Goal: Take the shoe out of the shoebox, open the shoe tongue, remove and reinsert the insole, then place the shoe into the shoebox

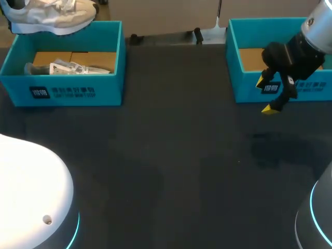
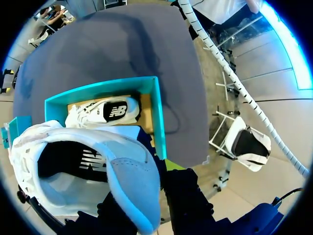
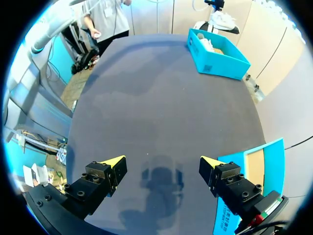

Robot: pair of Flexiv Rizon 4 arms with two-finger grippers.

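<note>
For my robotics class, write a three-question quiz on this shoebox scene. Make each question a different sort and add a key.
1. True or false: the right gripper is shut on a shoe.
2. Multiple choice: the lifted shoe is (A) held by the left gripper above the left shoebox, (B) lying inside that box, (C) held by the right gripper.
3. Fill in: the second shoe lies ____ the left shoebox.

Key: 1 false, it is open and holds nothing; 2 A; 3 inside.
</note>
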